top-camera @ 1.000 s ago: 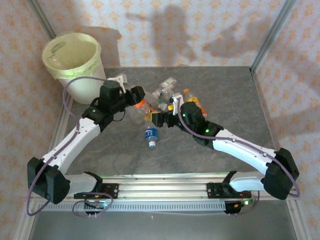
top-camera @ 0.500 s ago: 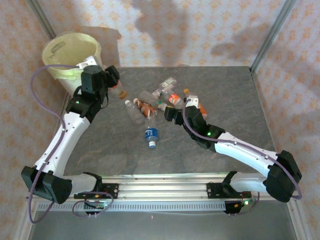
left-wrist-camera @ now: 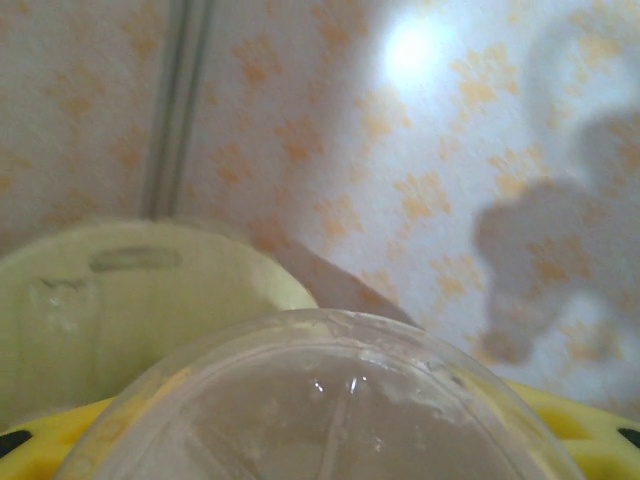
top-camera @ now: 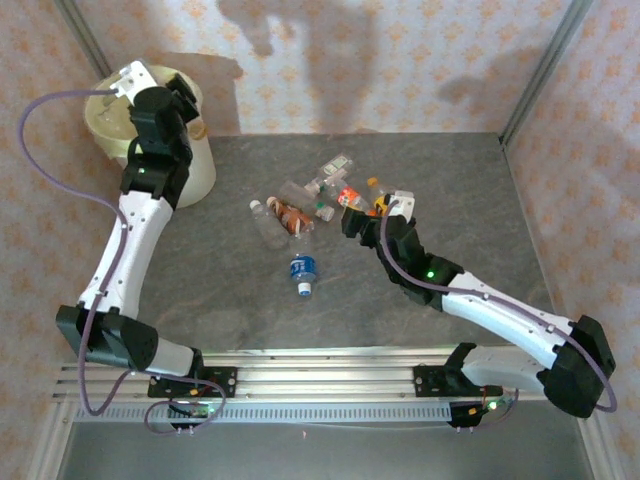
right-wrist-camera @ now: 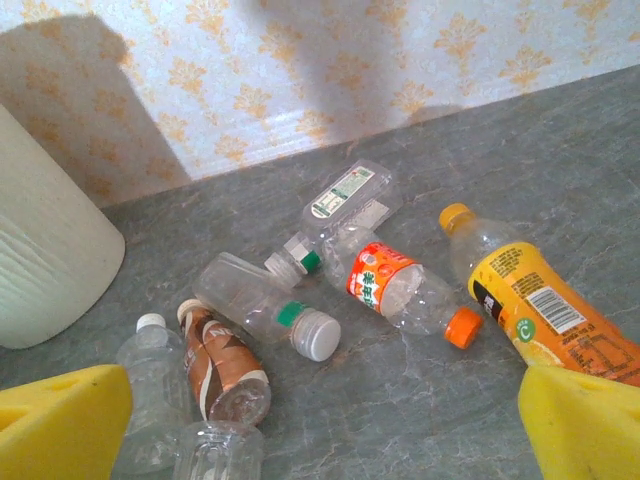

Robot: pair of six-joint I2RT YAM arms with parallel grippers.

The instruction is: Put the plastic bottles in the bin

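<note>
Where the grey bench [top-camera: 450,190] lies nearest, a blue-labelled clear plastic bottle [top-camera: 303,270] is seen alone. Beyond it, more plastic bottles [right-wrist-camera: 385,285] are strewn before the released right fingers [right-wrist-camera: 60,420]. Far left, a clear plastic bottle [left-wrist-camera: 320,400] is clenched by the left fingers [left-wrist-camera: 590,425] at the rim of the round cream-white plastic bin [right-wrist-camera: 40,260].

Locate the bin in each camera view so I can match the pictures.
Top external: the bin stands upper left, beside the table's far-left corner.
Left wrist: its bag-lined inside lies lower left, behind the clear bottle.
Right wrist: its cream wall sits at the left edge.
Shared landmark: the orange-patterned wall behind it.
</note>
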